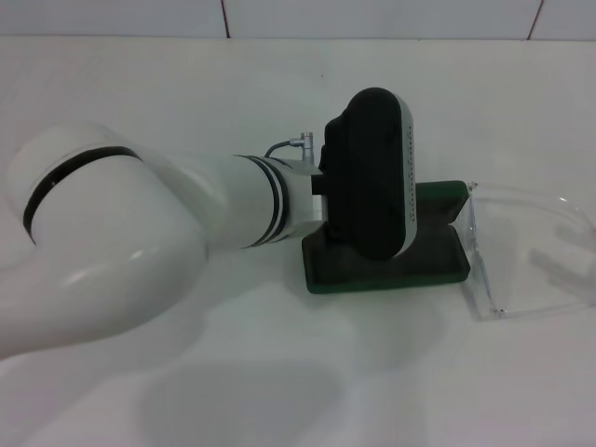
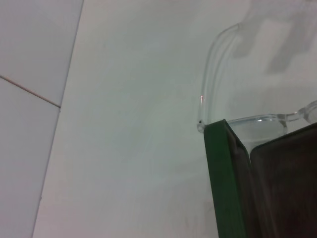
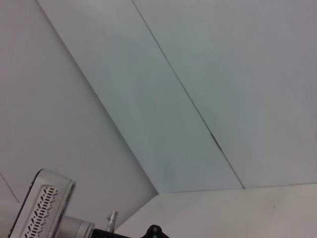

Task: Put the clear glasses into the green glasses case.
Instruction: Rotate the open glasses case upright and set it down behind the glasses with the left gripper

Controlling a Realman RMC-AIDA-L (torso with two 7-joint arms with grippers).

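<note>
L gripper (image 1: 372,177) over case (image 1: 386,265), jaw state can't tell; glasses (image 1: 526,251) just beside, unpicked; next: grasp glasses w/o slip.

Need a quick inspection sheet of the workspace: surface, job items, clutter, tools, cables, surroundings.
Surface: white table, bare where visible.
Job's things: green glasses case lies on the table, partly hidden by the left arm's wrist housing; clear glasses lie on the table at its right end, outside it, arms pointing away from the case.
Clutter: nothing seen.
Tools: left tool over the case, fingers hidden; right tool not in view.
Cables: short grey cable at the left wrist.
Surroundings: white tiled wall behind the table.
</note>
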